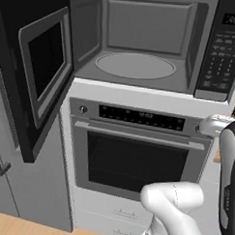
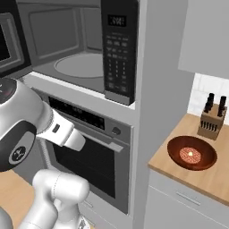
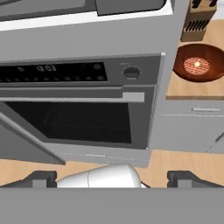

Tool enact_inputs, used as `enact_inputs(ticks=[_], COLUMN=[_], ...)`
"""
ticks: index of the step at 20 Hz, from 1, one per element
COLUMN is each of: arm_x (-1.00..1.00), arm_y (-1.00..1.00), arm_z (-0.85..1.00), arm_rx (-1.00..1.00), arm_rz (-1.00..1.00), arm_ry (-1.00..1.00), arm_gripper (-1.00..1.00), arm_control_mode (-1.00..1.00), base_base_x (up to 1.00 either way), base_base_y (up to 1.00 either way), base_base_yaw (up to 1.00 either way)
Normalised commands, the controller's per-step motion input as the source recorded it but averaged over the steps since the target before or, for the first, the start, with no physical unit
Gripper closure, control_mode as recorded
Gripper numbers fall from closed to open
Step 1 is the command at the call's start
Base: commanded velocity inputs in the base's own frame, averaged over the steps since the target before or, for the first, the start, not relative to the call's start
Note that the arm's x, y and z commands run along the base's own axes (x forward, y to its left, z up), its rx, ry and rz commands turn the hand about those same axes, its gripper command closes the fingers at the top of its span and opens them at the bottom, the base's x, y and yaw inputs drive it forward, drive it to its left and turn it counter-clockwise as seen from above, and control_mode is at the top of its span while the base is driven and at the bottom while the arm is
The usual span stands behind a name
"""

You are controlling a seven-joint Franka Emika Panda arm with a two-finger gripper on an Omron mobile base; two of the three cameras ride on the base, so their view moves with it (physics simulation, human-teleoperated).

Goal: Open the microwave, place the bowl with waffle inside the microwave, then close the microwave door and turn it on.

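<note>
I see the bowl [image 2: 192,153] sitting on the wooden counter [image 2: 210,176] right of the oven [image 1: 137,154], the waffle [image 2: 190,154] inside it, a knife block [image 2: 213,120] just behind. The microwave [image 1: 142,43] above the oven has its door [image 1: 36,72] swung open to the left, turntable [image 1: 135,65] bare. My gripper [image 3: 112,177] faces the oven front, fingers spread wide, holding nothing.

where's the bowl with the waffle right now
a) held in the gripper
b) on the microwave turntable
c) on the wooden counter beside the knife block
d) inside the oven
c: the bowl with the waffle sits on the wooden counter next to the knife block, while the open microwave has a bare turntable.
</note>
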Motion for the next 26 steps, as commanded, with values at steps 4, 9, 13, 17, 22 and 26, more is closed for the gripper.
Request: enact_inputs(ticks=[4, 9, 13, 17, 22, 26], arm_x=[0.0, 0.0, 0.0, 0.0, 0.0, 0.0], arm_y=[0.0, 0.0, 0.0, 0.0, 0.0, 0.0], arm_z=[0.0, 0.0, 0.0, 0.0, 0.0, 0.0], arm_rx=[0.0, 0.0, 0.0, 0.0, 0.0, 0.0], arm_rz=[0.0, 0.0, 0.0, 0.0, 0.0, 0.0], arm_ry=[0.0, 0.0, 0.0, 0.0, 0.0, 0.0], arm_gripper=[-1.0, -1.0, -1.0, -1.0, -1.0, -1.0], arm_control_mode=[1.0, 1.0, 1.0, 1.0, 1.0, 1.0], base_base_x=[0.14, 0.17, 0.44, 0.27, 0.01, 0.0], base_base_y=[-0.31, -0.44, -0.2, 0.0, 0.01, 0.0], base_base_yaw=[0.22, 0.05, 0.04, 0.1, 0.21, 0.27])
